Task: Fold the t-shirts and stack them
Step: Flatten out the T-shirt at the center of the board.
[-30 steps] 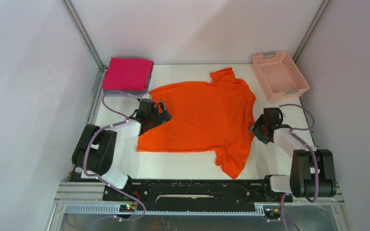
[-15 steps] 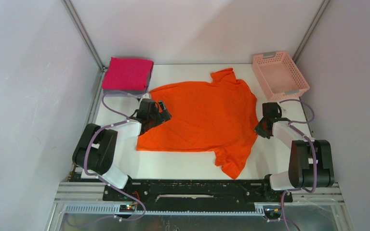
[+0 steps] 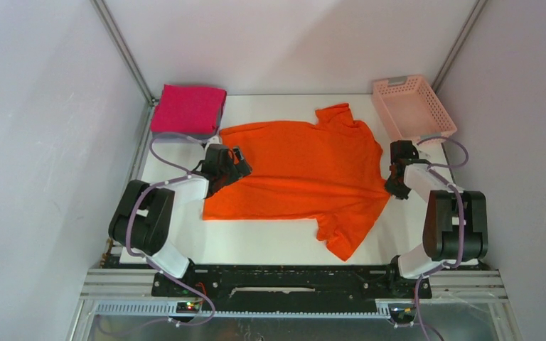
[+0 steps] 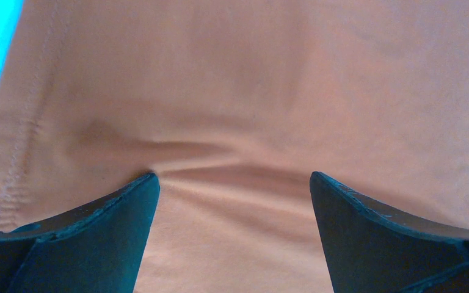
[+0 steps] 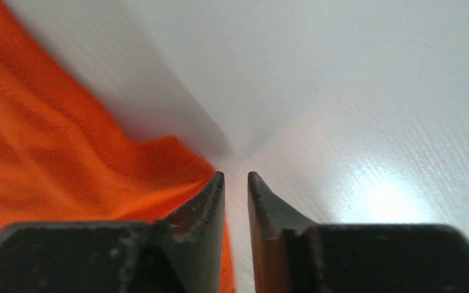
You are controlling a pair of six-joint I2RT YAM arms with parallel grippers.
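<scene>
Since only a sliver of the orange tee [image 3: 306, 170], spread flat mid-table, sits in the narrowly closed right gripper [image 5: 236, 178], expect slippage; beneath the wide-open left gripper [image 4: 232, 180], watch for bunching

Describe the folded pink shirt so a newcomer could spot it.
On the white table, look at the far left corner. The magenta t-shirt lies there, folded into a neat rectangle. The orange t-shirt is spread flat mid-table, and the basket far right is pale pink lattice.
</scene>
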